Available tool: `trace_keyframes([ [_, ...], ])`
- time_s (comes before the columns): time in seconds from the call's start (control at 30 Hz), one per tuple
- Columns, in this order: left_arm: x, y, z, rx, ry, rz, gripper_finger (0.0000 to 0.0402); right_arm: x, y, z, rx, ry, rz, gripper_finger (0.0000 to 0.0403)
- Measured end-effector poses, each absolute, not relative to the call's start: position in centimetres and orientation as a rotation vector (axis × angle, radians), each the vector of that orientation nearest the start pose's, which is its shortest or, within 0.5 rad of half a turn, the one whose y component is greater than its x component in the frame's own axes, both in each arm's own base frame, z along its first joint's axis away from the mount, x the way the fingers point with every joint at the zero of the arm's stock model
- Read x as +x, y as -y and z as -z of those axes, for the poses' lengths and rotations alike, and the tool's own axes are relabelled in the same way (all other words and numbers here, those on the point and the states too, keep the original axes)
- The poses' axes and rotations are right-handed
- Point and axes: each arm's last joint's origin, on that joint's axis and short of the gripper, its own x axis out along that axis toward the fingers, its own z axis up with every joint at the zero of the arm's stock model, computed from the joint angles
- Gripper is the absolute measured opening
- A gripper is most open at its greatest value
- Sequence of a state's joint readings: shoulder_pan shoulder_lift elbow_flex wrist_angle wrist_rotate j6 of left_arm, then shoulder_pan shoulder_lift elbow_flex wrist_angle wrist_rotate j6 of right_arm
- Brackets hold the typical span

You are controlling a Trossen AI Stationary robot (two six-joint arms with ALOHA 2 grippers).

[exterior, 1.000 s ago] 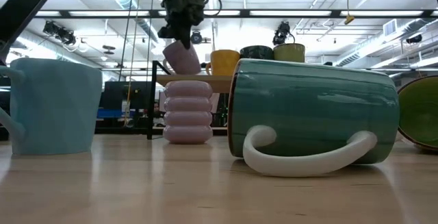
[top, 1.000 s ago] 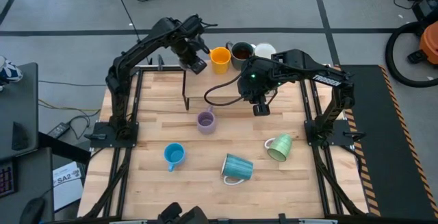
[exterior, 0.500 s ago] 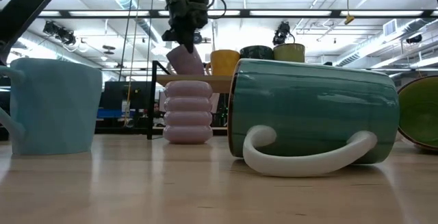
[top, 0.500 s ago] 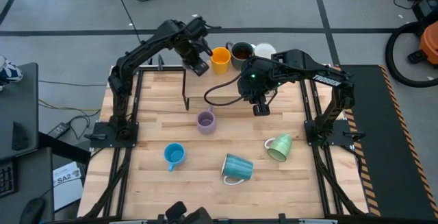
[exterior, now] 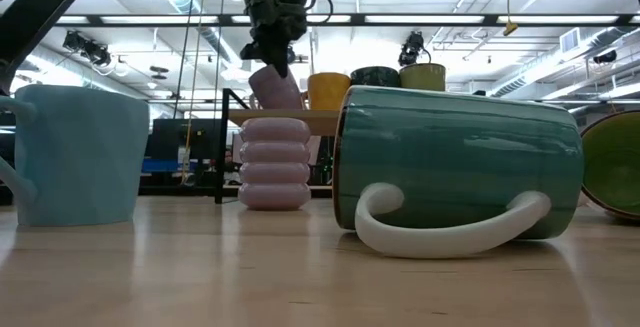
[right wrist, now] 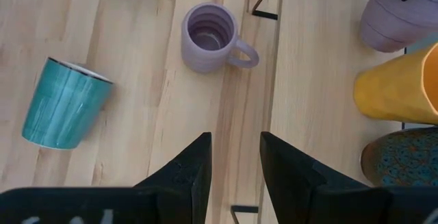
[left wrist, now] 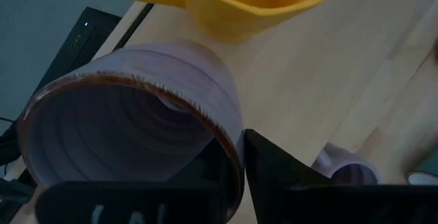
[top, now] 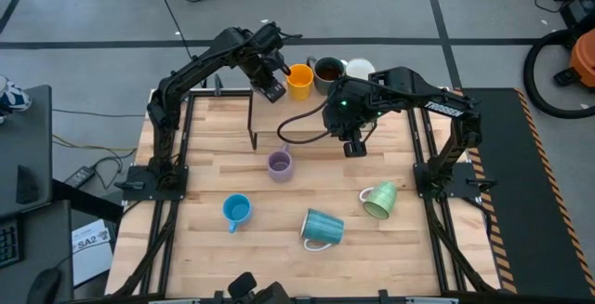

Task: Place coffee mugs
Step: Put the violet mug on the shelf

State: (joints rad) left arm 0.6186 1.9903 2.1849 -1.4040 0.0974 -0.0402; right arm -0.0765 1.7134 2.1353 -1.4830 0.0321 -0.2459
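My left gripper [top: 271, 88] is at the far side, shut on a lavender mug [exterior: 275, 88] just above the raised wooden shelf [exterior: 290, 117]. It is beside the orange mug [top: 298, 81]. The dark brown mug [top: 327, 72] and the cream mug [top: 360, 66] stand farther right on the shelf. My right gripper [top: 353, 148] hangs open and empty over the table's middle. On the table, a second lavender mug [top: 280, 165] and a blue mug [top: 236, 211] stand upright. A teal mug [top: 322, 228] and a pale green mug [top: 379, 200] lie on their sides. My left gripper holds the lavender mug by its rim wall [left wrist: 231, 136], one finger inside the mug and one outside. The fingers come from above, slanting down. The mug hangs tilted below them, its mouth toward the wrist and its base [exterior: 283, 102] close over the shelf; whether it touches, I cannot tell.
The shelf stands on black legs [top: 251, 118] along the table's far side. There is bare shelf board to the left of the orange mug [left wrist: 287, 80]. The loose mugs lie in the near half of the table, with bare wood between them.
My left gripper has carried the lavender mug a little toward the table's right edge, closer to the orange mug. The mug stays tilted.
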Motion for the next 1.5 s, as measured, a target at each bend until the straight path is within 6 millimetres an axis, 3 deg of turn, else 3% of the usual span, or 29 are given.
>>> trace_keyframes([
  [0.43,32.3,-22.6,-36.2,-0.448,-1.098,-0.481,0.0101,30.3,2.4,-43.5,-0.198,-1.067,-0.033,0.0130],
  [0.77,33.0,-22.0,-36.3,-0.414,-1.073,-0.458,0.0121,30.3,2.4,-43.5,-0.198,-1.067,-0.033,0.0131],
  [1.5,32.7,-22.2,-36.4,-0.386,-1.085,-0.442,0.0126,30.3,2.4,-43.5,-0.198,-1.067,-0.033,0.0131],
])
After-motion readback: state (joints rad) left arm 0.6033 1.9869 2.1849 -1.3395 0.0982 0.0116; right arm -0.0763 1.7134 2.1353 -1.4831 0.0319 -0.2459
